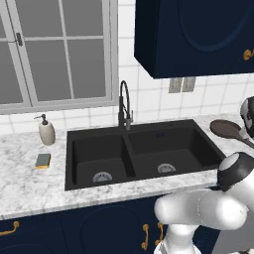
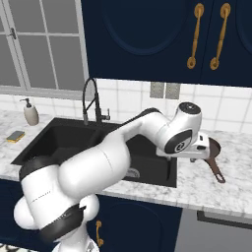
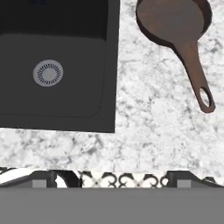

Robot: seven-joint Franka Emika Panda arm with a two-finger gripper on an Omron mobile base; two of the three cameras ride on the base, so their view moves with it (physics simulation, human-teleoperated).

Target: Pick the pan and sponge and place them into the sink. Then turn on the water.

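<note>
From the left base view, the sink sits in a marble counter, the sponge well to its left near a soap bottle. The pan lies on the right, partly hidden behind the arm, so its handle is hard to trace.

From the right base view, the hand hangs over the counter beside the pan, whose bowl it partly covers. The faucet stands behind the sink; the sponge is far left.

Looking down from the hand view, the pan is cut off at the top, handle pointing down-right. The gripper's fingertips are visible at the bottom edge, far apart, so it is open. A grab on the thin handle could let the pan tip or swing and strike the sink edge.
</note>
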